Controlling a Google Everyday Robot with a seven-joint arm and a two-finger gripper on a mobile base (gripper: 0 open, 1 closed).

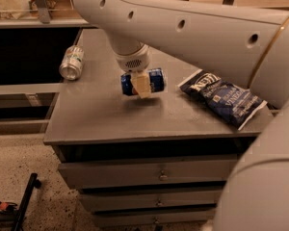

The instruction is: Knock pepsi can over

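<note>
Sideways, one pepsi can (155,80) (in jaws).

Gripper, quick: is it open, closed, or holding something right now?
Gripper: opening around the pepsi can, which is on its side over the middle of the grey cabinet top.

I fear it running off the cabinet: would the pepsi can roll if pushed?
Likely yes: the pepsi can is on its side, so its round wall could roll. The claw, right at its middle, may check it.
</note>
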